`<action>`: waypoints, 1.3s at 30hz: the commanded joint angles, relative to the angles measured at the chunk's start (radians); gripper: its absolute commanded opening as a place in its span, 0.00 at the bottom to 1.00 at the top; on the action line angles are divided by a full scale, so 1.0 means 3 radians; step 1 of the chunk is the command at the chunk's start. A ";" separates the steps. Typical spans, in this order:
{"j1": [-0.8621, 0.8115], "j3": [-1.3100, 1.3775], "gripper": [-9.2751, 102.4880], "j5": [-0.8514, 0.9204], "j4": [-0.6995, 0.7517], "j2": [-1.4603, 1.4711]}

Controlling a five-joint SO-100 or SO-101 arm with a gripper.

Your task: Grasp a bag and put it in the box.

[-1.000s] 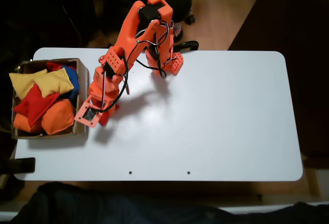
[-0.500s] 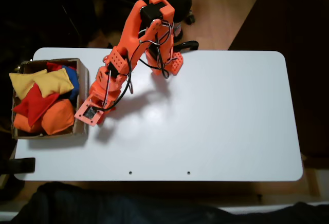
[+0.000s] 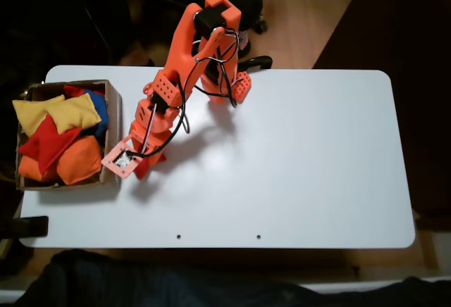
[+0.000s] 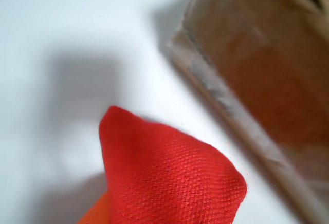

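In the fixed view my orange gripper [image 3: 138,161] hangs over the white table just right of the box [image 3: 115,120], a shallow brown cardboard box. It is shut on the red bag [image 3: 146,167], of which a small corner pokes out under the fingers. The wrist view has the red bag [image 4: 169,178] close up at the bottom centre, one pointed corner up, with the table below it. A sliver of orange finger [image 4: 95,215] shows at its lower left. The box wall [image 4: 231,108] runs diagonally along the right. Another red beanbag [image 3: 48,143] lies inside the box.
The box also holds yellow [image 3: 60,112], orange [image 3: 77,159] and blue [image 3: 101,110] beanbags, piled to its rim. The arm's base [image 3: 229,85] is fixed at the table's far edge. The white table [image 3: 296,159] stretches away to the right. A dark cloth [image 3: 176,282] lies along the near side.
The arm has shifted slightly toward the near side and the wrist has turned a little. The gripper has closed on the red bag beside the box, and slightly more of it shows now.
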State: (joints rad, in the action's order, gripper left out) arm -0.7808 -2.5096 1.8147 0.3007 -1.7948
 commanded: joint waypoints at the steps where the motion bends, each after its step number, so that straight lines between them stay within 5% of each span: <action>1: 0.0072 0.0389 0.08 -0.0159 0.0629 -0.0128; 10: 0.0240 0.1442 0.08 -0.0476 0.2306 -0.0179; 22: 0.0373 0.1790 0.08 -0.0793 0.2782 -0.0291; 39: 0.0465 0.3007 0.08 -0.1207 0.4188 -0.0291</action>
State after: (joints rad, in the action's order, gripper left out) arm -0.6504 -1.7119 1.4665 1.5079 -1.8392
